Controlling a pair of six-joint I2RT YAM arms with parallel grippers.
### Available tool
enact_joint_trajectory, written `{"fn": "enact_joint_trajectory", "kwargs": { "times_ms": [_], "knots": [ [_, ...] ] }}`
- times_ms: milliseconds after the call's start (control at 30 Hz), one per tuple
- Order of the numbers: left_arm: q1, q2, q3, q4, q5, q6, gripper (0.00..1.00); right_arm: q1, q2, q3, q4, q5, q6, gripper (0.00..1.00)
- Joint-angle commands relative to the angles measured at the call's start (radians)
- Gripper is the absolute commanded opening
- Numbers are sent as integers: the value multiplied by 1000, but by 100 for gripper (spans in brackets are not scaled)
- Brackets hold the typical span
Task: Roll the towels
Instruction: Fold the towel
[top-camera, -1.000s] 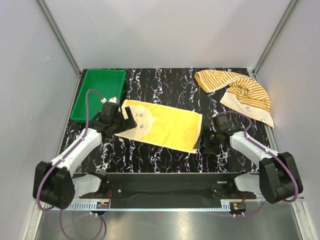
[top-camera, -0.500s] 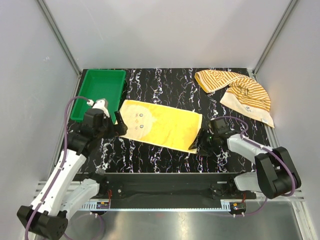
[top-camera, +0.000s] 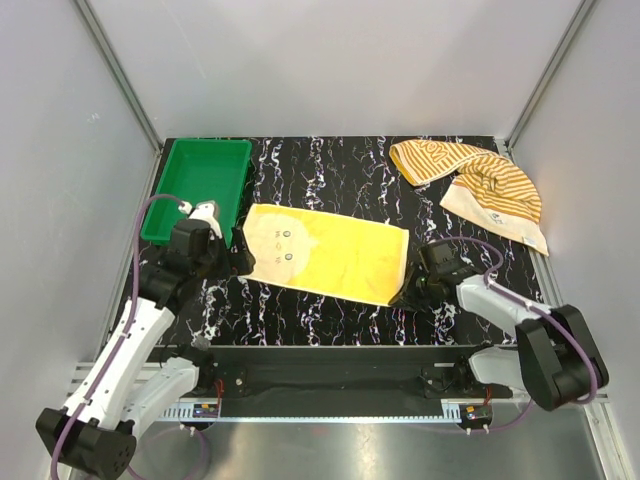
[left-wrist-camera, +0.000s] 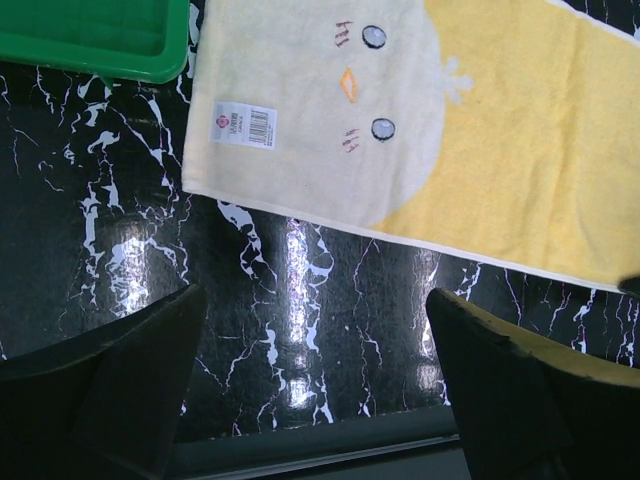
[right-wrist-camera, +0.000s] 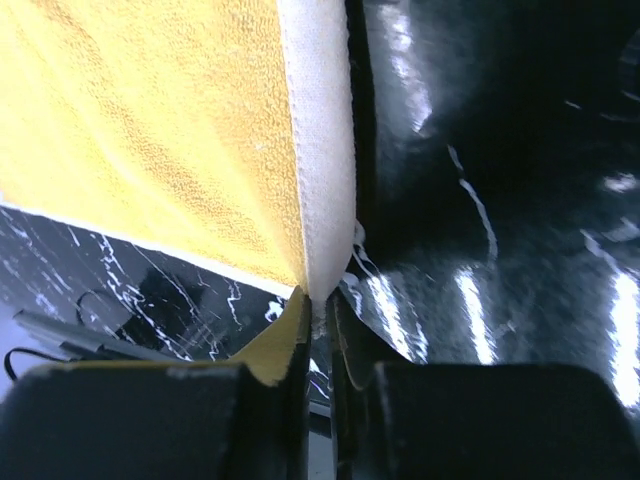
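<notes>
Left arm has backed off the yellow towel since a second ago: its end effector was over the towel's left end, now it sits just off that end on the near side. Towel's left end lies flat, with the chick face print and a small white label showing.

Left end effector: fingers spread wide, nothing between them, bare desk below.

Right end effector: was partly open beside the towel's near-right corner, has now closed on it. Right wrist view shows the white hem pinched between the two fingers, with the corner slightly raised.

Reading: towel is spread flat and one corner is secured, so this looks like a pull by that corner to shift and straighten the towel before rolling. Only one corner is gripped, so the towel may go askew unless the far-right corner comes along with it.

Striped towel: crumpled at the far-right of the desk, well apart from both arms, untouched.

Containers: one green tray at far-left, just beside the yellow towel's left end. Nothing visible inside it
</notes>
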Motion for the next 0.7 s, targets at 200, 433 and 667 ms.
{"fn": "enact_joint_trajectory", "kwargs": {
  "times_ms": [200, 433, 667],
  "knots": [
    [3, 22, -19, 29, 18, -74, 99, -33, -200, 39, -273, 245, 77, 4],
    [3, 13, -296, 303, 233, -376, 97, -173, -311, 68, -331, 271, 91, 4],
    [3, 140, -411, 478, 193, -429, 91, -227, -188, 137, -337, 281, -24, 4]
  ]
}}
